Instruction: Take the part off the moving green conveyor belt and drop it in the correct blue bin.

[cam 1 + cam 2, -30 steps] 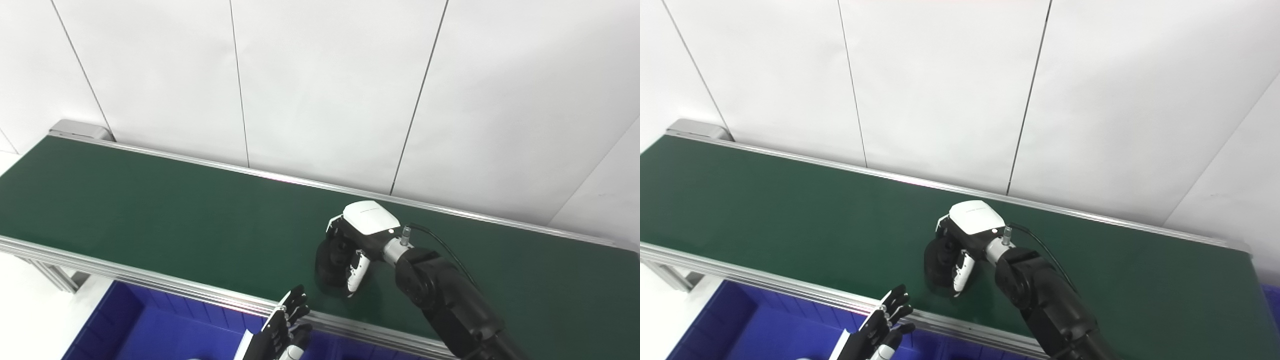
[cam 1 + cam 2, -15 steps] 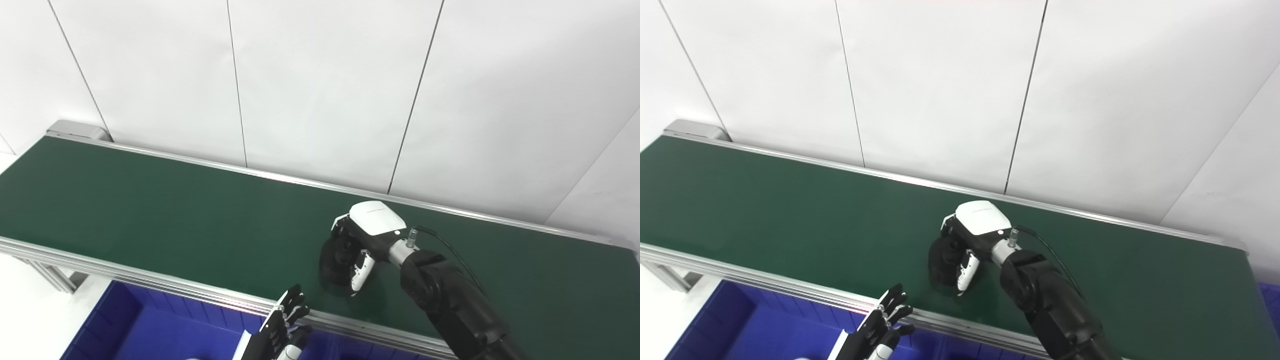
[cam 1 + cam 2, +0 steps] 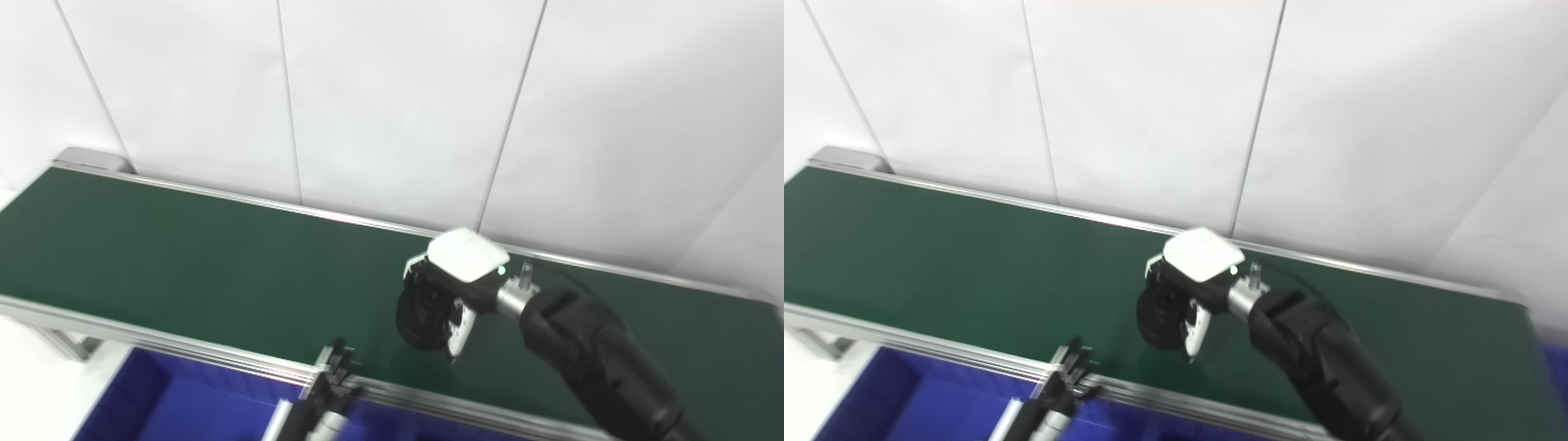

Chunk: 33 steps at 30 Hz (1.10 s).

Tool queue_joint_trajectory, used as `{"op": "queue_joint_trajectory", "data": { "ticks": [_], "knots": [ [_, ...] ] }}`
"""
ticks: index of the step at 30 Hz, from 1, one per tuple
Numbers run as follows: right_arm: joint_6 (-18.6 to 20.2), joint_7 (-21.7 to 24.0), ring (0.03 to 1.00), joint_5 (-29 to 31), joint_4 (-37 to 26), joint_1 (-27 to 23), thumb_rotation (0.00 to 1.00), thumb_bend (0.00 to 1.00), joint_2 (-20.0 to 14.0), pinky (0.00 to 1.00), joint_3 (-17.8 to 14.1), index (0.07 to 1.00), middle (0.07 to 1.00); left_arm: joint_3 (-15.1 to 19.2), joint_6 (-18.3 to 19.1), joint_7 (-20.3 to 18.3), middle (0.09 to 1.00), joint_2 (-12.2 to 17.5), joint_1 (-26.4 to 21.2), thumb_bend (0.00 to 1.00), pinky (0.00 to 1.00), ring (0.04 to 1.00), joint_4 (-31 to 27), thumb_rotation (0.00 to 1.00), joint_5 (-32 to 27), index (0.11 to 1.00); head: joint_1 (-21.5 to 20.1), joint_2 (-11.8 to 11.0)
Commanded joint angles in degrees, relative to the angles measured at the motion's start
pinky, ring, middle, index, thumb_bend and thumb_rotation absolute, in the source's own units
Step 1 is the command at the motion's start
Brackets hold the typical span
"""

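**Right hand grips a dark round part above the belt**

Your right hand (image 3: 450, 294) is closed around a dark round part (image 3: 419, 312), over the green conveyor belt (image 3: 184, 257). Your left hand (image 3: 334, 380) sits at the belt's near rail, too blurred to read its fingers. A blue bin (image 3: 165, 404) lies below it.
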Motion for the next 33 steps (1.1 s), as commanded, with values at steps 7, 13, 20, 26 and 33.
{"op": "queue_joint_trajectory", "data": {
  "ticks": [7,13,20,26,33],
  "knots": [
    [-1.0,7.9,0.291,2.9,-17.5,7.4,0.0,0.52,-8.6,0.23,-6.4,0.496,0.468,1.5,3.2,-0.3,0.984,1.8,0.6,0.52,0.95,0.969,-4.9,0.87,0.1,1.0,-5.7,1.5],
    [0.4,12.1,0.276,3.9,-29.5,17.5,0.0,0.52,-13.9,0.21,-12.7,0.492,0.468,3.7,6.7,-0.8,0.985,3.4,0.6,0.54,0.99,0.972,-7.3,0.89,-1.3,1.0,-13.0,4.0],
    [4.4,17.5,0.277,3.6,-39.9,25.8,0.0,0.52,-12.5,0.21,-20.2,0.513,0.446,7.5,10.4,-2.0,0.978,7.0,-0.6,0.55,0.97,0.957,-10.2,0.92,-4.8,1.0,-24.1,8.2],
    [4.8,15.9,0.312,1.3,-45.3,36.5,0.0,0.51,-7.7,0.24,-26.4,0.539,0.422,10.3,15.5,-1.9,0.963,7.9,-2.6,0.53,0.95,0.937,-11.2,0.87,-7.2,1.0,-25.6,9.1],
    [-0.4,3.7,0.211,-2.4,-45.5,52.0,0.0,0.53,1.5,0.15,-32.7,0.488,0.469,10.9,17.7,-2.3,0.941,8.4,-3.4,0.62,0.9,0.918,-11.7,0.81,-6.9,0.978,-23.4,9.4]
  ]
}}
